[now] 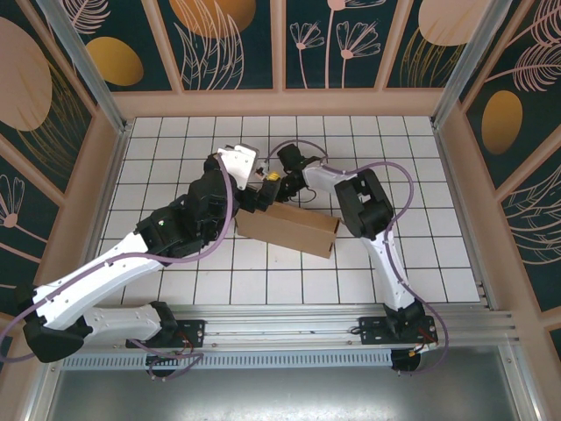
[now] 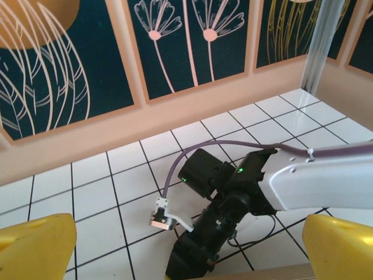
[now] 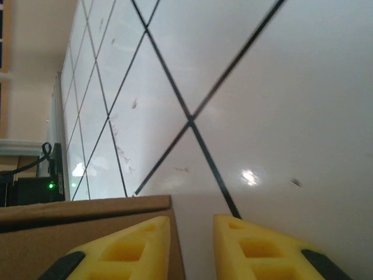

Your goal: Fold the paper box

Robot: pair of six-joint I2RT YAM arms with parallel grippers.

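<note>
The paper box is lying as a low brown cardboard block near the middle of the white tiled table, slightly toward the near edge, with its long side running slantwise. From above, its inside is not showing, so whether anything is sitting in it cannot be told. The left arm is reaching in from the near left corner to the box's far left end. The right arm is rising from the near right and bending back over the box's far edge to the same end.

From the left wrist, the left gripper is holding its yellow fingers wide apart with nothing between them. It is looking past the right arm's black wrist toward the far wall. A thin strip of cardboard is showing at the bottom edge.

From the right wrist, the right gripper is hovering low over the table, its jaws standing narrowly apart with bare tile showing in the gap. The box's edge is lying just beside one finger.
</note>
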